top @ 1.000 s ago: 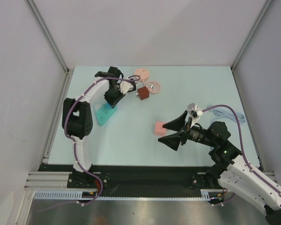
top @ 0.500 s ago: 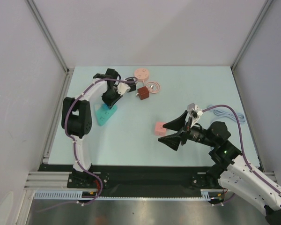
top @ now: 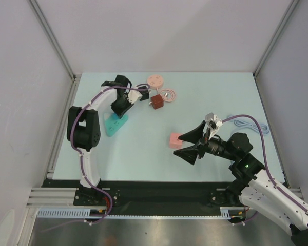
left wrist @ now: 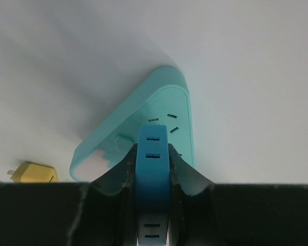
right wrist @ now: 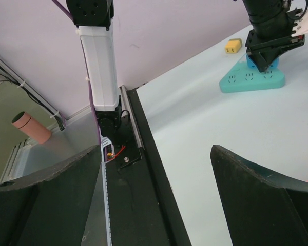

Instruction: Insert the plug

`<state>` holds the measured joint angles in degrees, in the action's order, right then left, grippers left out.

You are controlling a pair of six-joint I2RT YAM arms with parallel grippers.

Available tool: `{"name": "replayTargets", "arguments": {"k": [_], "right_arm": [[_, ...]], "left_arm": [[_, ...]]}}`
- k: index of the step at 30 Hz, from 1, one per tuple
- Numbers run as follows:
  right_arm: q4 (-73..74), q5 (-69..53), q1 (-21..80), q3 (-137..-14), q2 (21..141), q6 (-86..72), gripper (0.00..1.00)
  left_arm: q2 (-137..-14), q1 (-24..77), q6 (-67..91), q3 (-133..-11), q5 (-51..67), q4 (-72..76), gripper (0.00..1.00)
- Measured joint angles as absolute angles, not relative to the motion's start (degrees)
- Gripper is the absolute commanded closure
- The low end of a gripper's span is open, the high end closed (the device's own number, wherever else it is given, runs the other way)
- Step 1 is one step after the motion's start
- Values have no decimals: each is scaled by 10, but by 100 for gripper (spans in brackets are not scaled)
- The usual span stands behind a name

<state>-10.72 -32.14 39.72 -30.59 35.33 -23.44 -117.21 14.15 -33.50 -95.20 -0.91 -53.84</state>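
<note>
My left gripper (left wrist: 153, 154) clamped the blue plug (left wrist: 153, 134) over the teal power strip (left wrist: 164, 97) near the tabletop's far-left corner. I judged seating it not yet done. Right gripper (right wrist: 155, 154) gaped, empty.

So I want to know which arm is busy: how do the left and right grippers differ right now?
The left gripper is shut on the blue plug, while the right gripper stands wide open and holds nothing. The left gripper is right over the teal power strip at the far left; the right gripper is near the pink block, mid-table. Both have black fingers.
</note>
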Motion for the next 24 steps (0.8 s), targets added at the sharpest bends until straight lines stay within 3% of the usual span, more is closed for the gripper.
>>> {"name": "replayTargets", "arguments": {"k": [24], "right_arm": [[-108,-321,397,-306,362,-234,6]], "left_arm": [[-1170,142,-335,-952,-11,-530,100]]}}
